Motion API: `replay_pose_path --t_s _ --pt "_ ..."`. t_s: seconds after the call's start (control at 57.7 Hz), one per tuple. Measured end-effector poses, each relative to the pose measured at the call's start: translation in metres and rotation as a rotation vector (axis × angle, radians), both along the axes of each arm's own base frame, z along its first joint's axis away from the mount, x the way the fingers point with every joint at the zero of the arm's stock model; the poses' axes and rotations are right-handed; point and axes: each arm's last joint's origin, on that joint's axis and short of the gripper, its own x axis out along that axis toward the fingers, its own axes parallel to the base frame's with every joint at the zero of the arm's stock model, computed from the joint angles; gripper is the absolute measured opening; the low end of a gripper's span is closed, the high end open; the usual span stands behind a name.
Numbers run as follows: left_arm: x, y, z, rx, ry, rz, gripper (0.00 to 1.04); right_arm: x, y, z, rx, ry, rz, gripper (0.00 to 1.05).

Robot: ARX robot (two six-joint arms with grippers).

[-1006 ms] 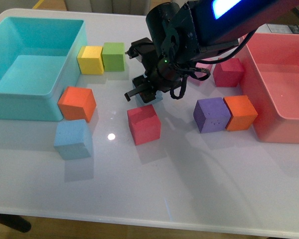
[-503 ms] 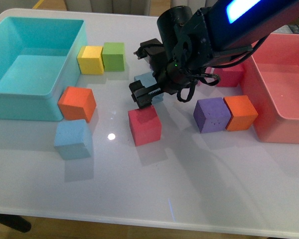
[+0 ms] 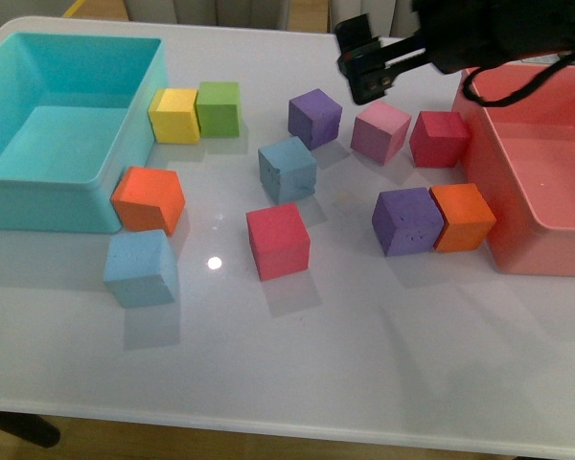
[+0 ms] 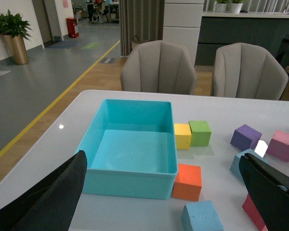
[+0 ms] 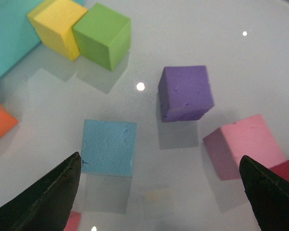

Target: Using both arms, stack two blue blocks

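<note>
Two blue blocks rest on the white table. One blue block (image 3: 287, 169) sits mid-table, also seen in the right wrist view (image 5: 109, 147) and partly behind a finger in the left wrist view (image 4: 240, 162). The other blue block (image 3: 140, 266) lies near the front left, below an orange cube (image 3: 149, 198); the left wrist view shows this blue block (image 4: 201, 216) too. My right gripper (image 3: 366, 71) hangs open, high at the back right, apart from both blocks, with nothing between its fingers (image 5: 160, 158). My left gripper (image 4: 163, 156) is open and empty; its arm is out of the front view.
A turquoise bin (image 3: 38, 201) stands at the left and a red bin (image 3: 517, 254) at the right. Yellow (image 3: 174, 114), green (image 3: 218, 107), purple (image 3: 314, 117), pink (image 3: 380, 131), dark red (image 3: 440, 138) and red (image 3: 278, 241) cubes lie around. A purple-orange pair (image 3: 431, 219) sits beside the red bin.
My right gripper has risen and pulled back to the upper right, away from the middle blue block, which now stands uncovered on the table.
</note>
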Motion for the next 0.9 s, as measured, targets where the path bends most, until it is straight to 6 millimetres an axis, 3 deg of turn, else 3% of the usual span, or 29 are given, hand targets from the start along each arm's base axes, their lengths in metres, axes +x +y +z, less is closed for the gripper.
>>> replay_pose_path --t_s 0.104,0.208,0.312,0.451,0.642,0.902 --pt "0.0 0.0 0.0 0.0 0.0 0.0 0.96 -0.029 -0.023 0.015 0.017 -0.044 -0.012 0.96" --pt "0.0 0.0 0.0 0.0 0.0 -0.001 0.96 -0.068 -0.053 0.022 0.135 -0.305 -0.34 0.78" --pt "0.0 0.0 0.0 0.0 0.0 0.003 0.96 -0.118 -0.087 0.028 0.246 -0.43 -0.454 0.59" --pt "0.0 0.0 0.0 0.0 0.0 -0.001 0.96 -0.152 -0.1 0.023 0.281 -0.428 -0.452 0.34" --pt "0.0 0.0 0.0 0.0 0.0 0.0 0.96 -0.182 -0.111 0.014 0.277 -0.409 -0.453 0.01" --pt "0.0 0.0 0.0 0.0 -0.001 0.0 0.96 -0.215 -0.124 0.003 0.286 -0.4 -0.439 0.02"
